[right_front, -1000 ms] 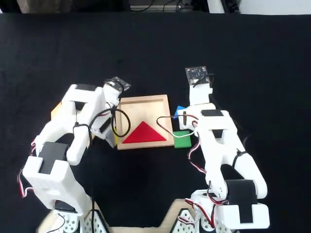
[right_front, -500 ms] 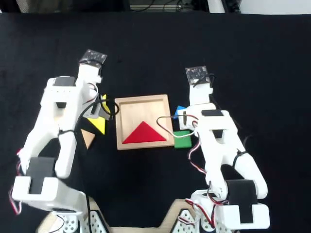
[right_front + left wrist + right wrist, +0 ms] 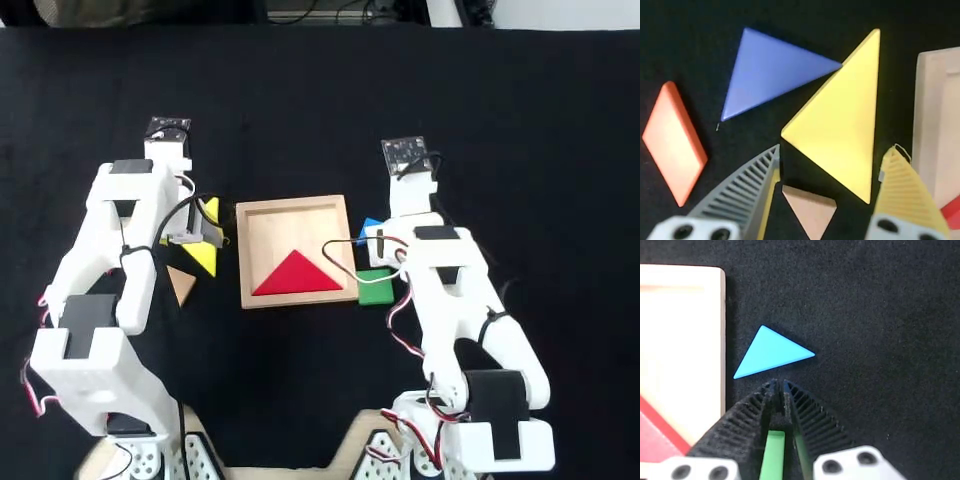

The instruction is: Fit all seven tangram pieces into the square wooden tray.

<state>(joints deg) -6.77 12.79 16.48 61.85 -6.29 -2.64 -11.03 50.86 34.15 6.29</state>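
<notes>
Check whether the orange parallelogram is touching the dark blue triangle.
Apart. The left wrist view shows bare black cloth between the orange parallelogram and the dark blue triangle.

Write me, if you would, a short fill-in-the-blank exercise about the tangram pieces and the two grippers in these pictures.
1. The red triangle lies ____ the wooden tray.
2. Over the yellow triangle, the left gripper is ____.
3. Close to the light blue triangle, the right gripper is ____.

Missing words: inside; open; shut.
</notes>
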